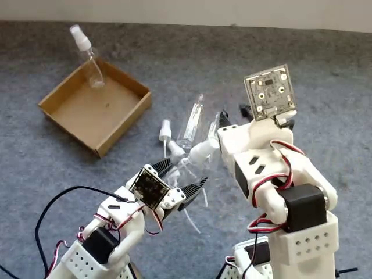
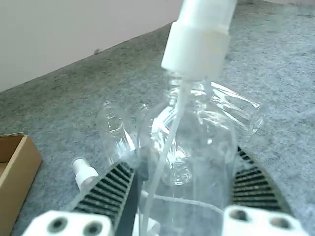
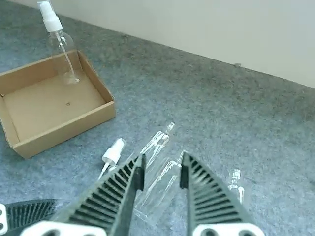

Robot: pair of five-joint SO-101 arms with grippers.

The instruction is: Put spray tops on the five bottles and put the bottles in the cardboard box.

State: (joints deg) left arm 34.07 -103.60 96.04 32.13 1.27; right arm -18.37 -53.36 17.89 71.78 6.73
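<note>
My left gripper (image 2: 182,164) is shut on a clear bottle (image 2: 184,147) that carries a white spray top (image 2: 199,42). In the high view this bottle (image 1: 185,168) sits between the left gripper's dark fingers (image 1: 195,189), its spray top (image 1: 200,152) close to the right arm. My right gripper (image 3: 161,166) hangs open above clear bottles (image 3: 158,141) lying on the carpet, with nothing between its fingers. The cardboard box (image 1: 64,113) stands at the far left. One bottle with a spray top (image 1: 88,55) leans in its far corner.
A loose spray top (image 1: 165,131) lies on the grey carpet between the box and the lying bottles (image 1: 192,121). Another small piece (image 3: 235,178) lies at the near end of the bottles. A black cable (image 1: 52,203) loops beside the left arm. A pale wall bounds the far side.
</note>
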